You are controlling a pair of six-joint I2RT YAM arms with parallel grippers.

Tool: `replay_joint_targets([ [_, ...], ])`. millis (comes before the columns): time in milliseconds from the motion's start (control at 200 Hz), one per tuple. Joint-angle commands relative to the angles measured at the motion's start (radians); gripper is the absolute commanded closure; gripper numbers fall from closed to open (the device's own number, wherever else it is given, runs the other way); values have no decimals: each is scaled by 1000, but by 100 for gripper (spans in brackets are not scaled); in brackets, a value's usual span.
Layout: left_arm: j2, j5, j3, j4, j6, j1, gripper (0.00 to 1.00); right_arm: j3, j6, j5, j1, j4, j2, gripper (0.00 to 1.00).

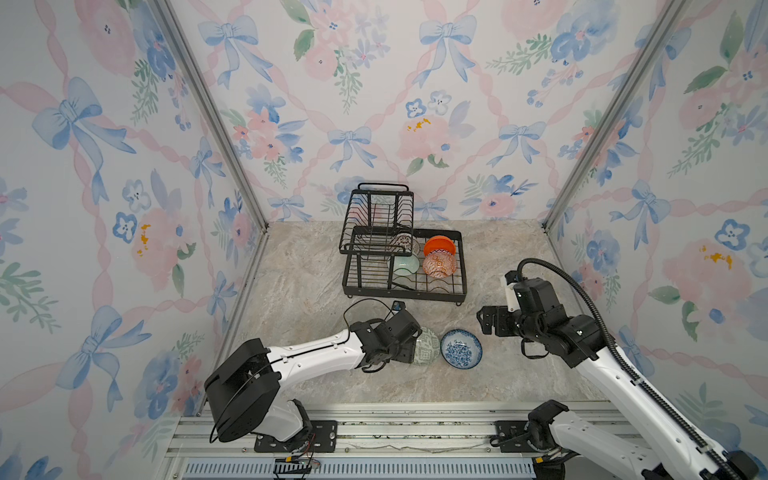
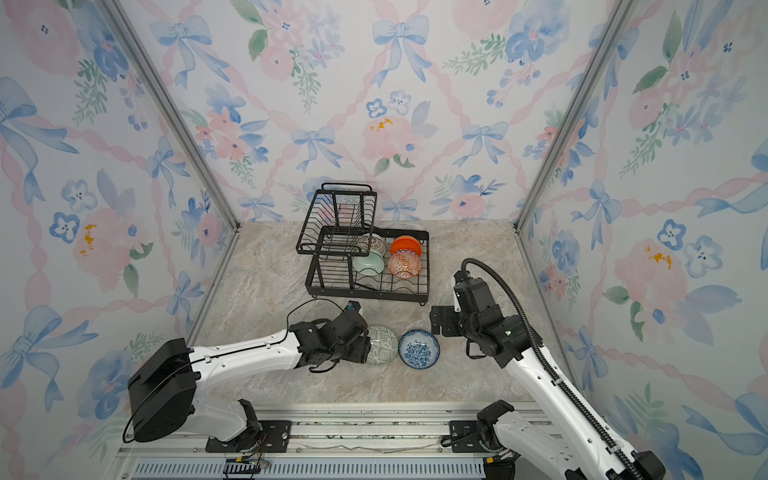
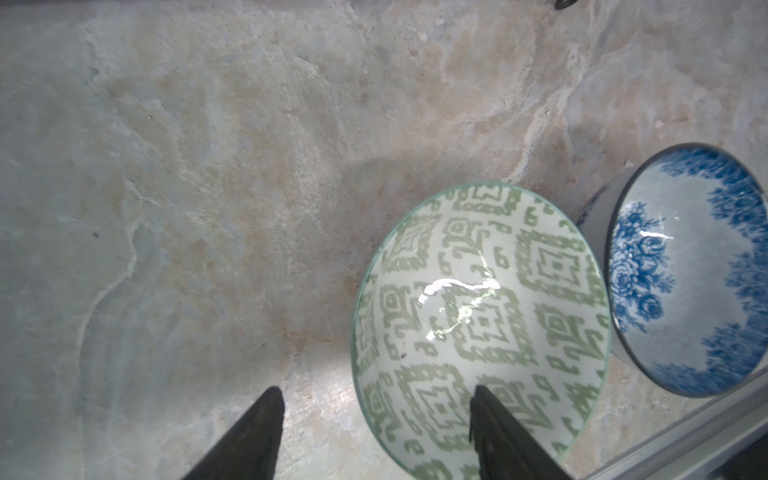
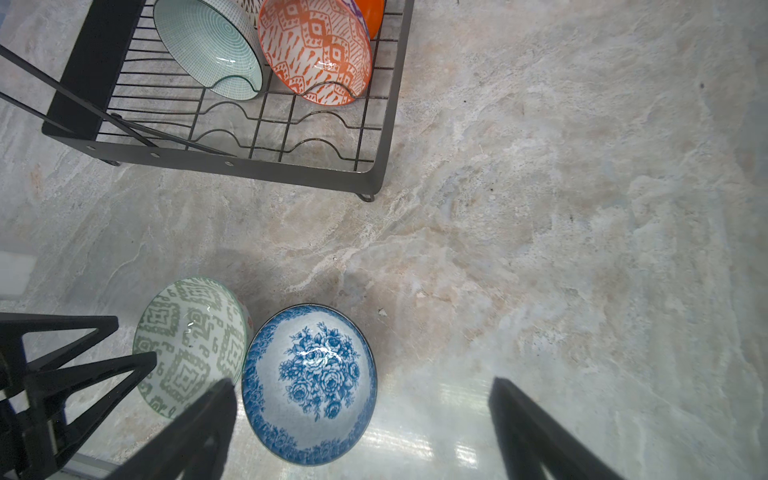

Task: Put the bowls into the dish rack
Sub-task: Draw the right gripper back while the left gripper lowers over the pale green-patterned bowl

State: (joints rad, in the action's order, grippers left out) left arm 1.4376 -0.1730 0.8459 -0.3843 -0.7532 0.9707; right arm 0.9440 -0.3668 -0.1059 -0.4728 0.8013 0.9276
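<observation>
- Your grey-green patterned bowl (image 3: 478, 299) lies tilted on the counter (image 1: 299, 282), out in front of the dish rack (image 4: 291, 172) and apart from its front rail.
- Your left gripper (image 3: 376, 390) stands part open astride that bowl's rim. One finger (image 3: 511, 440) is inside the bowl. The other (image 3: 249, 436) is outside, with a gap to the bowl's wall, so you have no grip on it.
- The blue-white floral bowl (image 1: 461, 348) sits upright in front of the rack's right front corner, just beside the tilted bowl. You cannot tell whether the two touch.
- Your right gripper (image 4: 362, 381) hangs spread wide and holds nothing. It is above the counter, forward and to the right of that same rack corner.
- Four bowls stand on edge in the rack's lower tray (image 4: 394, 83):
  - The pale mint bowl (image 1: 405, 264) and the orange-white geometric bowl (image 1: 439, 264) stand side by side.
  - The white bowl with brown lattice (image 1: 405, 242) and the plain orange bowl (image 1: 439, 246) stand behind them.
- The tray's front slots, just behind the front rail, show bare wire.
- A strip of bare counter runs between the rack's front rail and the two loose bowls. Wider bare counter lies to the rack's left and right.
- The upper basket (image 1: 374, 216) rises over the rack's left rear, close to the back wall (image 1: 374, 124).
</observation>
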Motion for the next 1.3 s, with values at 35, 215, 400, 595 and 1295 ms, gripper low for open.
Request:
replay_joint_targets([
  [35,28,35,-19,51,32,-32,35,-4,5,-20,7,15,3,3],
  [215,76,88,-18,95,46,-62,40,-3,21,-15,11,6,29,3],
  [400,117,104,7,98,53,-69,54,-14,28,-9,17,-14,44,3],
  [595,135,117,18,98,54,-77,66,-19,42,3,23,-27,56,3],
  [1295,91,122,0,96,43,-111,100,-25,67,35,42,-34,51,3],
])
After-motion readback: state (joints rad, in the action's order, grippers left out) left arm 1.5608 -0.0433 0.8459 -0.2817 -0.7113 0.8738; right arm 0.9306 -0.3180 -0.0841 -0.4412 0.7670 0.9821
